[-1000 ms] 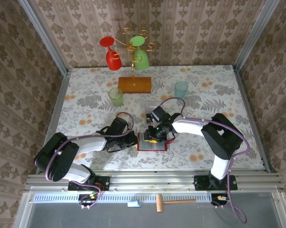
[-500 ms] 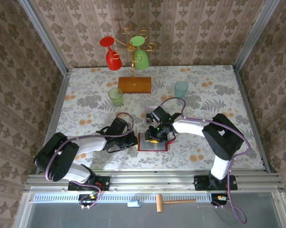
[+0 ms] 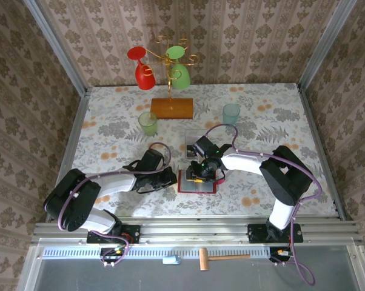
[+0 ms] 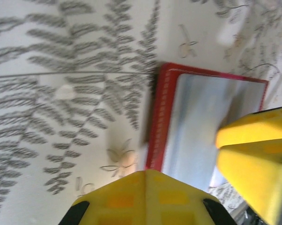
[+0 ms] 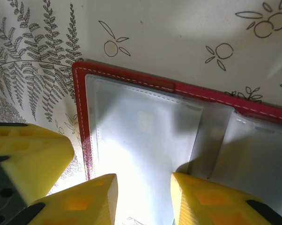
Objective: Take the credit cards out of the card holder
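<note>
Close in: right gripper jaws part-open, yellow tips down on greyish inner pocket of card holder; nothing visibly pinched between them. Left gripper shut, tip low at card holder's left red edge; just beside or touching, cannot tell. Card holder lies open and flat on floral table, near front edge, between both arms. Well behind: pale green cup, teal cup, wooden-based stand.

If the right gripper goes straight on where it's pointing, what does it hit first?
Most likely the card holder, its grey inside lying straight ahead of the right gripper, though depth is unclear.
</note>
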`<state>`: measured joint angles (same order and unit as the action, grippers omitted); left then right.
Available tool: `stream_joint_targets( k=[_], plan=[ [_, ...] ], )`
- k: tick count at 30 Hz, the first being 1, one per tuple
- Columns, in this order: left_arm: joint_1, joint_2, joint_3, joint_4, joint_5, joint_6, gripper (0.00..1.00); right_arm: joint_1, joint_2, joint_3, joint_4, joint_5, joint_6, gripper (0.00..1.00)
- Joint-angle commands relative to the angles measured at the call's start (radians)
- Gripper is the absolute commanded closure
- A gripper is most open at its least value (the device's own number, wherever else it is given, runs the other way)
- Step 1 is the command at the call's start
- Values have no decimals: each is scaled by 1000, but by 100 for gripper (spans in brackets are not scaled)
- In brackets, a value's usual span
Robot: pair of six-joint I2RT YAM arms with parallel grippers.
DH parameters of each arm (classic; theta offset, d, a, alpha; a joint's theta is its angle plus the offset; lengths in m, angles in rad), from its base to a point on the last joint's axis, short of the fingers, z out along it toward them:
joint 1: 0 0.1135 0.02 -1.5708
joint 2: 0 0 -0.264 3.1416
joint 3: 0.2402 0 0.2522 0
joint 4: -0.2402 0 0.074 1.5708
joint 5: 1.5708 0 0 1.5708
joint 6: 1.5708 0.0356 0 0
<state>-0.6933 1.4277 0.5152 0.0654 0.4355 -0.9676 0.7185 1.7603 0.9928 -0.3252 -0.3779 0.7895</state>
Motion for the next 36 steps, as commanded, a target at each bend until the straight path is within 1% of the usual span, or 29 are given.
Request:
stream_joint_targets(
  k=[1,6,12,20,36],
  plan=[
    [-3,20,45,42,53,10,99,6,-8,-13,-29,13,-6,65],
    [-1,69,35,71,69,-3,99,6,-8,-11,-31,11,-8,65],
    [-1,96,13,85,61,-9,100,6,-10,-9,-35,13,-9,65],
    [5,77,-13,39,28,1,100,6,-27,-9,-57,32,-9,63],
    [14,73,-17,15,24,7,100,5,-39,-12,-82,59,-26,62]
  ],
)
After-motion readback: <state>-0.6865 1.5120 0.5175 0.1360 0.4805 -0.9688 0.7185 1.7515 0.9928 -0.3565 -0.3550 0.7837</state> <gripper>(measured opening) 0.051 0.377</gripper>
